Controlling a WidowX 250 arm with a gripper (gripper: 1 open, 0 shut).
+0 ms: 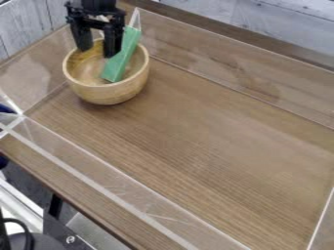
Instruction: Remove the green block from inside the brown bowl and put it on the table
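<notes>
- Pale grey plank wall [26, 24] at eleven o'clock.
- Clear acrylic walls [248, 44] catch soft glare.
- Dark cables [20, 234] at seven o'clock.

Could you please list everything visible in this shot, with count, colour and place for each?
green block: one, bright green, leaning inside the bowl, upper end at the far rim
brown bowl: one, light tan wood, far left part of the table
table: one, brown wood grain, fills most of the view
acrylic walls: clear, along the table's edges
gripper: one, black, pointing down over the bowl's far side, jaws open, beside the block's upper end
</notes>
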